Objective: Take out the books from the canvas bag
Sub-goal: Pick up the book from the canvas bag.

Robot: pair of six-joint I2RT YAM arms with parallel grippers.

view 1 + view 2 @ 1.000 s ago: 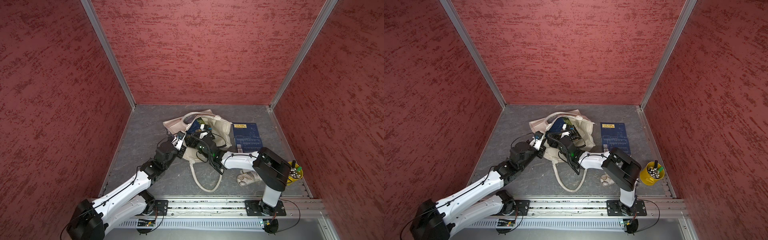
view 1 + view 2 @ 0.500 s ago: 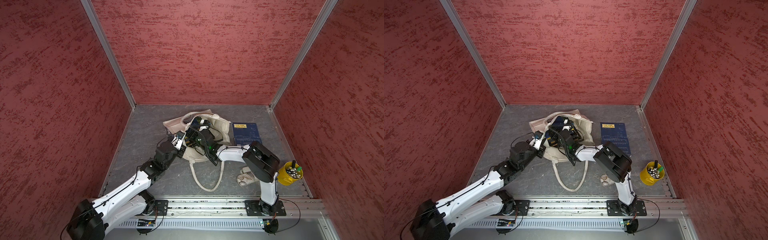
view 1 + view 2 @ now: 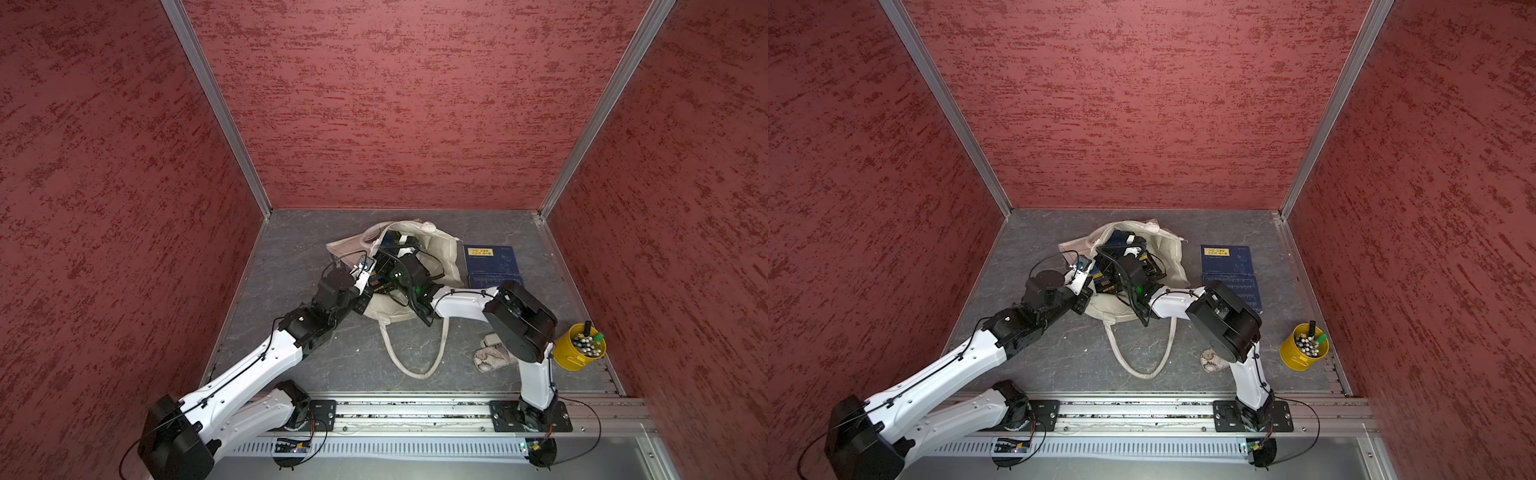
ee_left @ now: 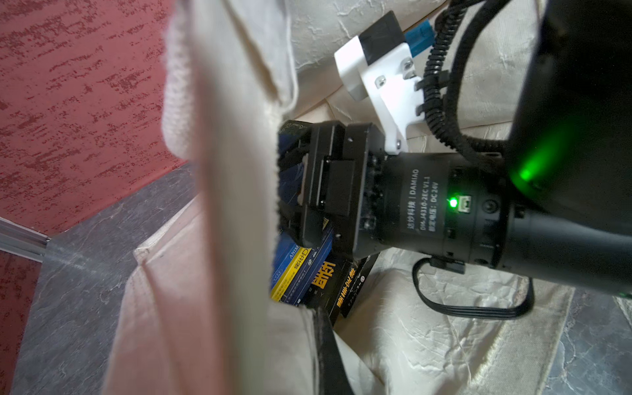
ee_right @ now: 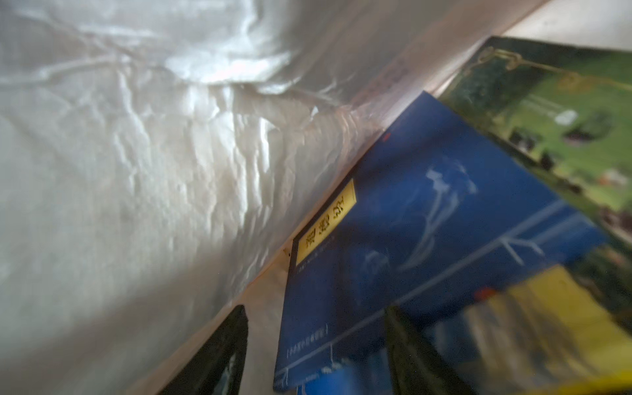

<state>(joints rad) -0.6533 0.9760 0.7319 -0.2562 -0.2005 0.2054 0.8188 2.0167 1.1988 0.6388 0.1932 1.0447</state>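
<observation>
Most books [image 4: 301, 270] lie stacked inside the bag [image 3: 440, 253]; one blue book [image 3: 492, 262] is already out on the desk [image 3: 291, 257]. The right pincer [image 5: 314, 318] has pushed deeper in, jaws apart at the top cover, so a grasp looks close. The left pincer [image 3: 365, 297] stays clamped on the bag's rim.

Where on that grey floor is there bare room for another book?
Bare: the grey floor between canvas bag and the wall on the left arm's side; the strip behind the bag, along the back wall. Crowded: by the blue book, pouch and yellow cup; the handle loop covers the front.
</observation>
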